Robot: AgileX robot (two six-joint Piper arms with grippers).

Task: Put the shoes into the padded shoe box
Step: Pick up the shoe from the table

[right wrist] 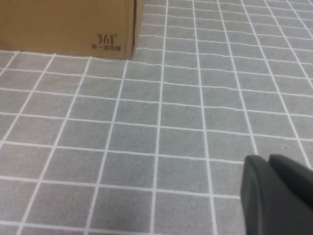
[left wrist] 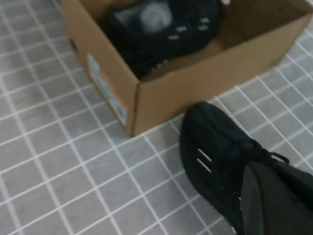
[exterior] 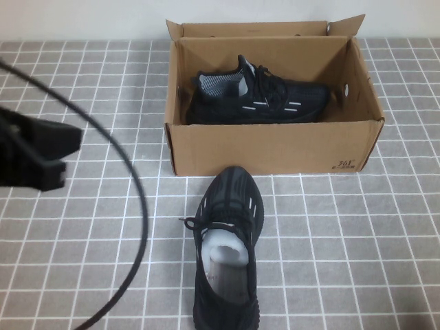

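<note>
The brown cardboard shoe box [exterior: 275,148] stands open at the far middle of the table. One black sneaker [exterior: 261,100] lies on its side inside it. The second black sneaker [exterior: 227,254] stands on the table in front of the box, toe towards it. My left gripper [exterior: 72,157] hovers at the left, apart from both shoes, shut and empty. The left wrist view shows the box [left wrist: 161,103], the boxed shoe [left wrist: 156,29] and the loose shoe [left wrist: 215,147] behind one finger [left wrist: 274,205]. My right gripper [right wrist: 266,159] is shut and empty over bare tiles, near the box's "361" corner [right wrist: 63,24].
The table is covered with a grey cloth with white grid lines [exterior: 344,240]. A black cable [exterior: 141,206] curves across the left side from my left arm. The box flaps [exterior: 254,29] stand up at the back.
</note>
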